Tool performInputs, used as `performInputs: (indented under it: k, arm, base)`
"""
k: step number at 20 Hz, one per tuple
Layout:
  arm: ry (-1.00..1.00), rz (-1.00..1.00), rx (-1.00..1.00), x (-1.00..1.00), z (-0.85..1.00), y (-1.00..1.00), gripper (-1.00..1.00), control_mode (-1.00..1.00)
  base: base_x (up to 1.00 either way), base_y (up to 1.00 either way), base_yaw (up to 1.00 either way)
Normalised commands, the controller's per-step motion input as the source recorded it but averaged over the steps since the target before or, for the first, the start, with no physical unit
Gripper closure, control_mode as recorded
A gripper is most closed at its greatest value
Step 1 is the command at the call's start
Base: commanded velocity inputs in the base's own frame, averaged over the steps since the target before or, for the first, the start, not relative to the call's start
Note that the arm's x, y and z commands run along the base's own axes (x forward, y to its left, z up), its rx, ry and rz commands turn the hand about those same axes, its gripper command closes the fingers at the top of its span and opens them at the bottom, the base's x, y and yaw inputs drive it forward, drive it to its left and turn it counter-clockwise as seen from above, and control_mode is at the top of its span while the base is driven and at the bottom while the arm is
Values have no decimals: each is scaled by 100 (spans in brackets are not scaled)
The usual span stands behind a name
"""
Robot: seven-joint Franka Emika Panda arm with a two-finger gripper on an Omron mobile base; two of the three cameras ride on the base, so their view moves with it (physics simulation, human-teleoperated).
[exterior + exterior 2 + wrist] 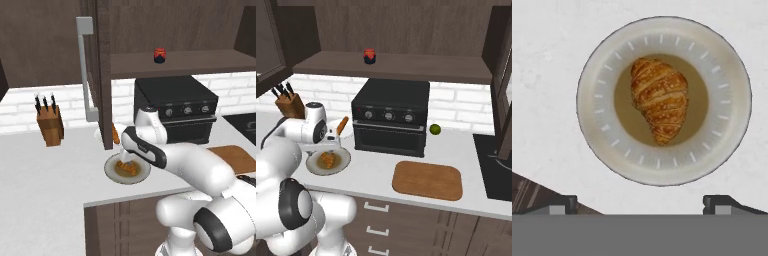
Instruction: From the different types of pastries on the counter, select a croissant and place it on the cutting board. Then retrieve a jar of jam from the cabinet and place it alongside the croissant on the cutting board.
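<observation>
Hovering over the croissant on its plate, our gripper has its fingers spread wide and nothing between them.

In our hand view the croissant sits at the plate's centre, its narrow end pointing toward 6 o'clock. From the right base view, the cutting board lies bare on the counter at 3 o'clock of the plate, well apart. The long pastry rests at 1 o'clock of the plate, beside the oven. The jam jar stands on the cabinet shelf at 12 o'clock above the oven.
</observation>
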Motion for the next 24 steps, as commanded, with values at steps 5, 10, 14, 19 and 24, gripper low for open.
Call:
performInputs:
  k: [5, 10, 14, 19, 24]
  arm:
    - [0, 0, 0, 15, -21, 0, -100, -100]
    - [0, 0, 0, 20, -22, 0, -100, -100]
    - [0, 0, 0, 21, -17, 0, -100, -100]
    - [0, 0, 0, 12, -16, 0, -100, -100]
    - [0, 0, -2, 4, -21, 0, -100, -100]
  base:
    - [0, 0, 0]
    - [0, 0, 0]
    - [0, 0, 0]
    - [0, 0, 0]
    - [0, 0, 0]
